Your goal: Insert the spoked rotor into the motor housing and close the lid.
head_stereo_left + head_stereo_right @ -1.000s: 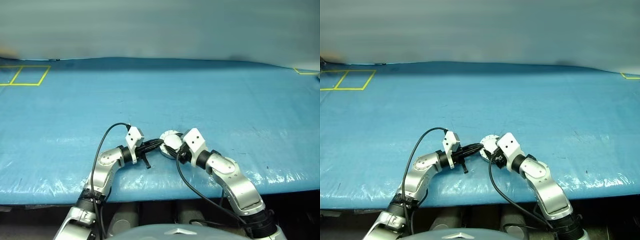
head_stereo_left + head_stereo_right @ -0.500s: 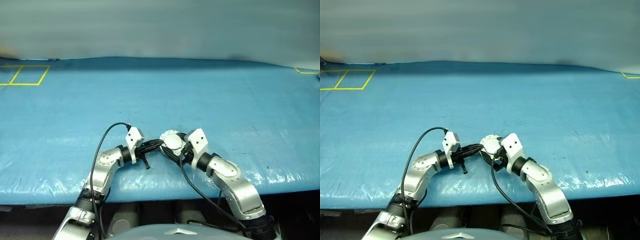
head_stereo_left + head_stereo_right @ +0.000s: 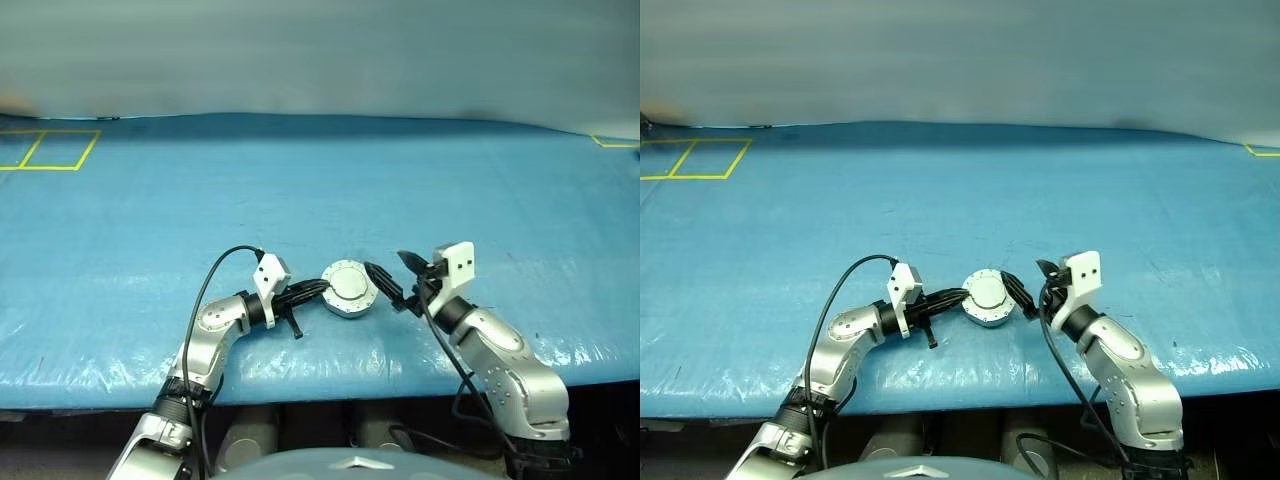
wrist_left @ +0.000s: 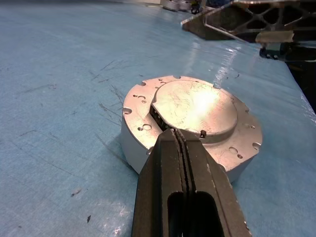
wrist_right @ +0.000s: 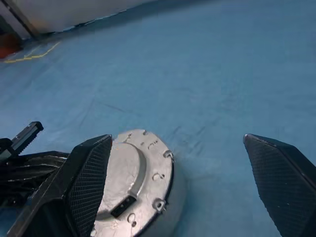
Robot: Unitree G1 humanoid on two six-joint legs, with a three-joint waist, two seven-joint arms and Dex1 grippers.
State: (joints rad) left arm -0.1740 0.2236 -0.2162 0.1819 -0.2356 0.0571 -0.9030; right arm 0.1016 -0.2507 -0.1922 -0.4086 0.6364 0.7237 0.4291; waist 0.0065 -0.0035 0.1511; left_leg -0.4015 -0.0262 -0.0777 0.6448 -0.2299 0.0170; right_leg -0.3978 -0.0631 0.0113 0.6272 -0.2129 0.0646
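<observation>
Motor housing: round silver metal housing (image 3: 349, 290) sits on the blue plastic-covered worktop (image 3: 320, 190) between both hands.
Lid: plain silver-grey disc (image 4: 193, 105) lies seated on top; coils and rotor hidden beneath.
Left hand (image 4: 180, 139): black fingers pressed together, tips touching the housing's rim, gripping nothing.
Right hand (image 3: 392, 276): fingers spread wide, empty, just beside the housing.

Motor housing (image 4: 148, 148) interior is covered by the lid (image 4: 195, 106); the spoked rotor cannot be made out. Lid's near rim is masked by the left gripper (image 4: 183, 143) in the left wrist view.
</observation>
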